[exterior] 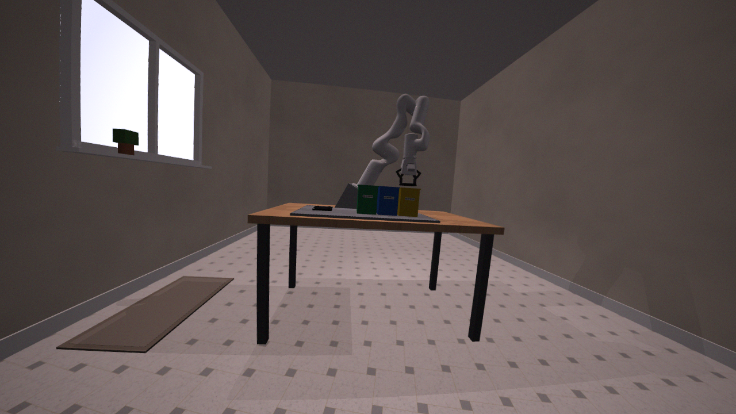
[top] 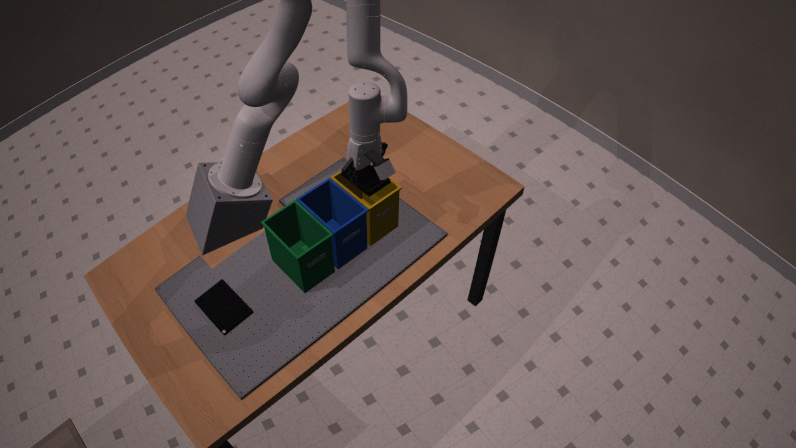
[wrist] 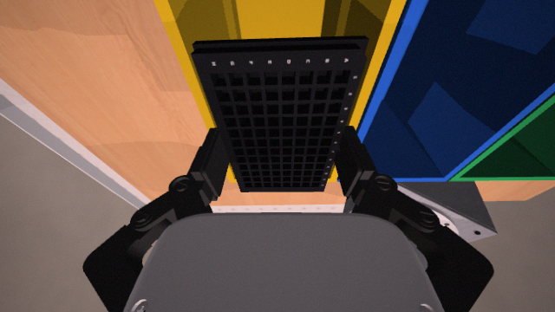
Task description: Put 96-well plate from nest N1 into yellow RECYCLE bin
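Note:
My gripper is shut on the black 96-well plate, gripping its long sides. In the wrist view the plate lies flat, wells up, over the mouth of the yellow bin. In the top view the gripper holds the plate just above the rim of the yellow bin, at its end near the arm's side. In the exterior view the gripper hangs right over the yellow bin. The empty black plate nest lies on the grey mat at the front left.
The blue bin stands touching the yellow bin, and the green bin stands beside the blue one. All three stand upright on the grey perforated mat. The arm's grey base stands behind the bins.

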Available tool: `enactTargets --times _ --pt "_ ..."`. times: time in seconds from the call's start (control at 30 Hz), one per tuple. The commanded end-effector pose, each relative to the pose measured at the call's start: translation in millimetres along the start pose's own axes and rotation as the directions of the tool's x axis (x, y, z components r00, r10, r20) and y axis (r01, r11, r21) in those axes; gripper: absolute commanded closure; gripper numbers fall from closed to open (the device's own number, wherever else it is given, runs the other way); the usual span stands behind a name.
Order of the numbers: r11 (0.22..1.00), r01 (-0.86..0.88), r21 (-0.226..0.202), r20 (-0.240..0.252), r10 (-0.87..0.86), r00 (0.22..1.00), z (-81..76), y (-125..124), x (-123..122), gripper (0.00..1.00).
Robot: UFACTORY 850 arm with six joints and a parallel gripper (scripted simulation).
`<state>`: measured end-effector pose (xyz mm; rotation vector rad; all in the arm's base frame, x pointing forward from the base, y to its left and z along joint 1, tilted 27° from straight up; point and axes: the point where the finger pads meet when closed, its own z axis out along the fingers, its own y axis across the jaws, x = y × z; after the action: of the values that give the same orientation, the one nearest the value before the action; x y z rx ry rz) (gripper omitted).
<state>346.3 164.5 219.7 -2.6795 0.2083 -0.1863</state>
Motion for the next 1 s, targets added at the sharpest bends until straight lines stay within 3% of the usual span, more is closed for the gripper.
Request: enactTargets --times 0.0,0.73,0.77,0.97 --pt "1.000 0.000 0.001 -0.001 0.000 1.000 0.5 -0.3 0.6 1.00" --pt "1.000 0.000 0.001 -0.001 0.000 1.000 3.7 -0.3 0.6 1.00" --pt "1.000 0.000 0.001 -0.001 0.000 1.000 4.3 -0.3 0.6 0.00" --pt "1.000 0.000 0.001 -0.001 0.000 1.000 4.3 -0.3 0.6 0.00"
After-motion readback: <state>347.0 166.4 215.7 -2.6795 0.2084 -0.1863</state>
